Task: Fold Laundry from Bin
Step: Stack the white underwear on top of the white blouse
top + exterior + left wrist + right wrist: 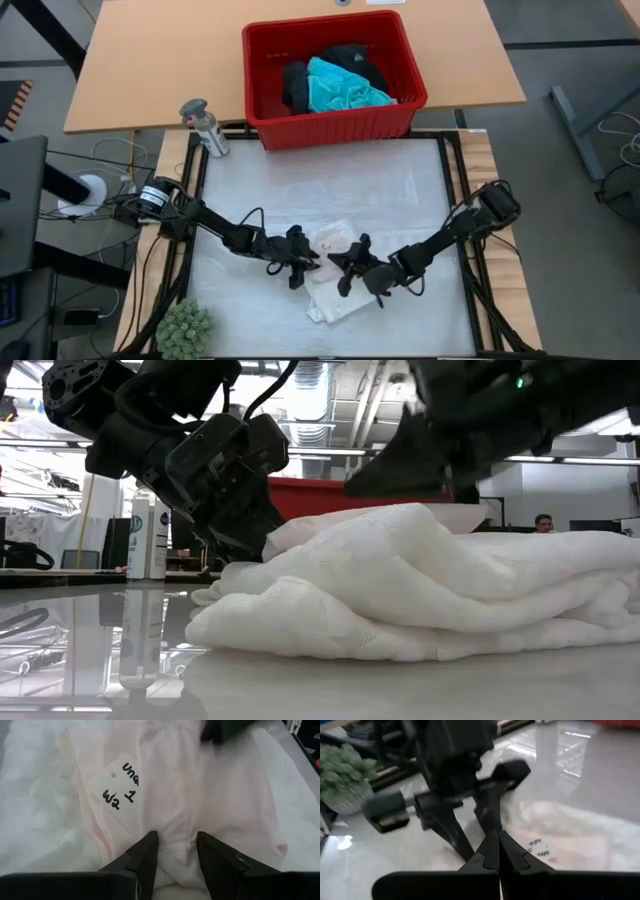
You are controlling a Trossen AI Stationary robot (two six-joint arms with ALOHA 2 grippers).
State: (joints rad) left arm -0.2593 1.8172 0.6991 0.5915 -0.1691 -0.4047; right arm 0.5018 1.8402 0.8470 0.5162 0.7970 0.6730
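Near edge, left corner: small spiky green potted plant, clear of the work. Just beyond it, mid-mat on the glossy white table mat, lies the soft pale pink-white garment, folded in a low stack with a handwritten white paper tag showing on top. Both arms meet over it. The left gripper sits at the garment's left edge — fingers part-spread with a ridge of the pink-white fabric between them, but I read the cloth as lying loose there, not pinched. The right gripper is over the garment's middle-right, fingers pressed together with nothing visibly between them; looks like it's pinning or hovering, can't tell contact. To do this fold well, I'd judge: left should take a firm hold on one layer edge only, right should re-open and take a matching edge before any lift, then pull apart evenly so the stack flattens instead of bunching. Risk — dragging the whole pile. Far side: the red perforated plastic bin with the turquoise shirt and black clothing still inside; grey-capped spray bottle stands left of it.
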